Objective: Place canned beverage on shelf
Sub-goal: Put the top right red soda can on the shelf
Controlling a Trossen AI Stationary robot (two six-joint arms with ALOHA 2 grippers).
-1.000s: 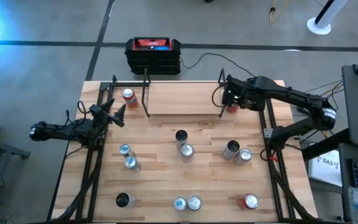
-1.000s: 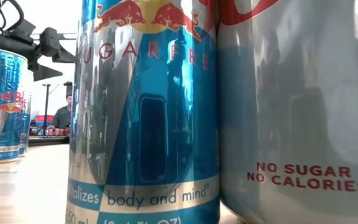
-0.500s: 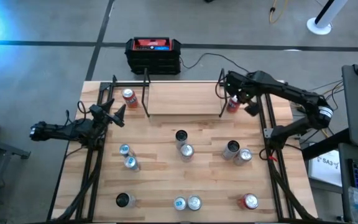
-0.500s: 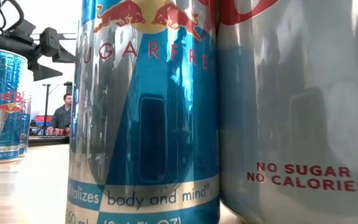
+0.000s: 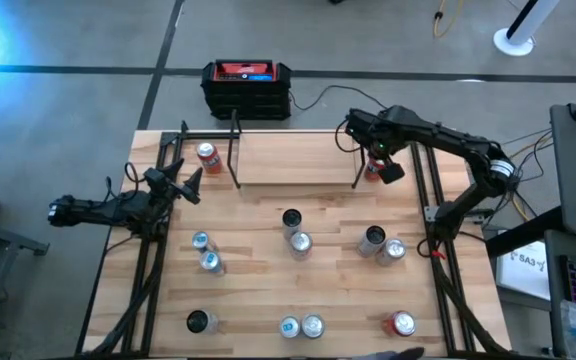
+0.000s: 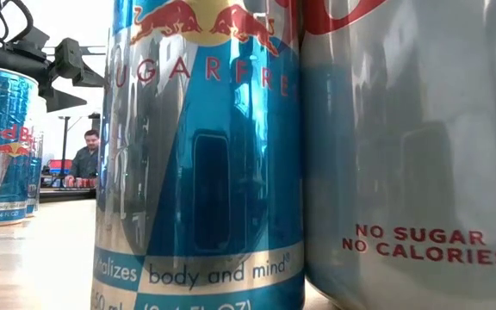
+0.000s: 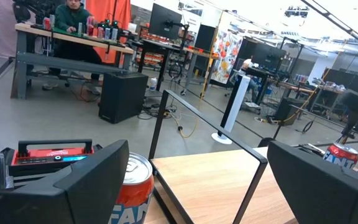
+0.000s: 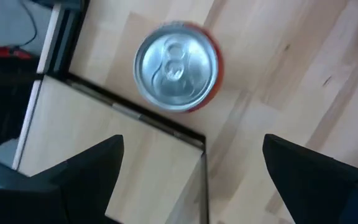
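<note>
1. Since a second ago, the right arm has shifted sideways and turned its claw; the right claw (image 5: pixel 366 138) now hangs over the right end of the shelf, above a red can with a silver top (image 5: pixel 372 169).
2. Seen from its own wrist camera, the right claw points straight down, its two dark fingers (image 8: pixel 73 171) spread wide with nothing between them.
3. That red can (image 8: pixel 177 67) stands upright on the bench, just outside the shelf's corner post, not on the board.
4. The low rectangular shelf of light wood board and thin black metal posts (image 5: pixel 293 157) sits at the far middle of the light wooden bench (image 5: pixel 258 275).
5. The left arm has not moved: it lies stretched out low at the bench's left edge, its left claw (image 5: pixel 190 185) wide and empty, aimed toward the shelf.
6. A second red can with white lettering (image 5: pixel 207 157) stands upright just beside the shelf's left end, near the left claw.
7. Silver and blue cans stand scattered over the near half of the bench.
</note>
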